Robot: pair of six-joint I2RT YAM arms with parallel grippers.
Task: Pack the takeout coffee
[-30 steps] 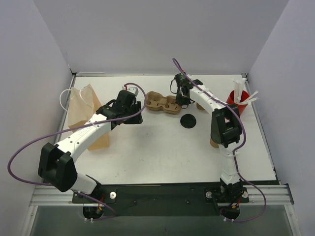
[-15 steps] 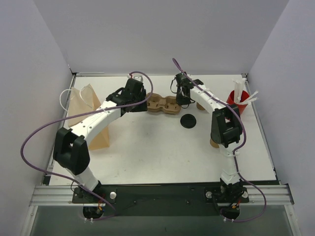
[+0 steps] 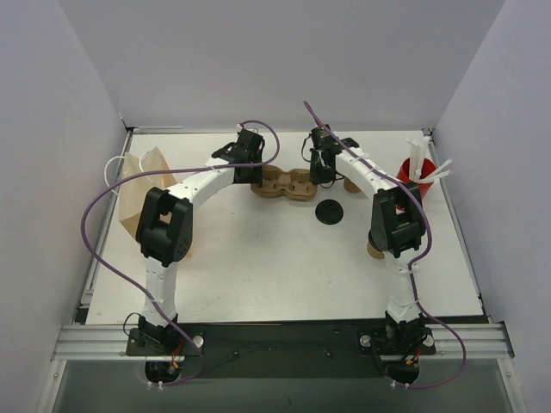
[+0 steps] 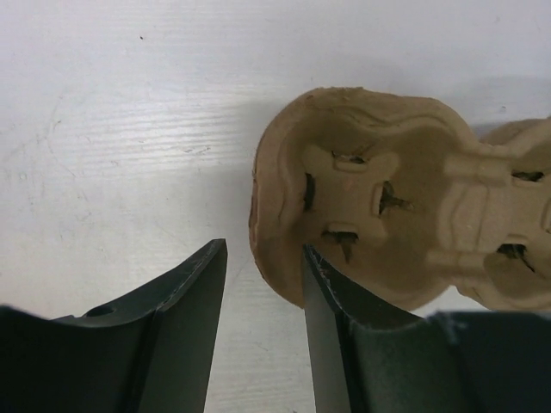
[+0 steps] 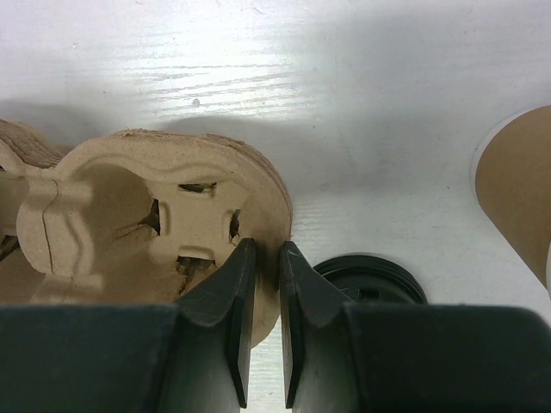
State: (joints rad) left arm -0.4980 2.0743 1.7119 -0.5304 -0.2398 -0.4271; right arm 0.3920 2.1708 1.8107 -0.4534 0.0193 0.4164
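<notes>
A moulded brown cup carrier (image 3: 284, 183) lies at the back middle of the table. My right gripper (image 5: 265, 254) is shut on the rim of its right-hand well (image 5: 129, 215). My left gripper (image 4: 263, 254) stands open astride the carrier's left rim (image 4: 387, 215), one finger over the well and the other over bare table. A kraft-tan paper cup, the takeout coffee (image 5: 521, 181), shows at the right edge of the right wrist view. From above it peeks out behind the right arm (image 3: 351, 186). Another tan cup (image 3: 375, 250) is half hidden by the right arm's elbow.
A flat black lid (image 3: 328, 212) lies just in front of the carrier, beside my right fingers (image 5: 370, 280). The brown paper bag (image 3: 142, 185) stands at the left edge. A red cup with white sticks (image 3: 413, 179) stands at the back right.
My left arm has swung right and back, from near the bag to the carrier's left end. My right gripper has closed on the carrier's right rim.
</notes>
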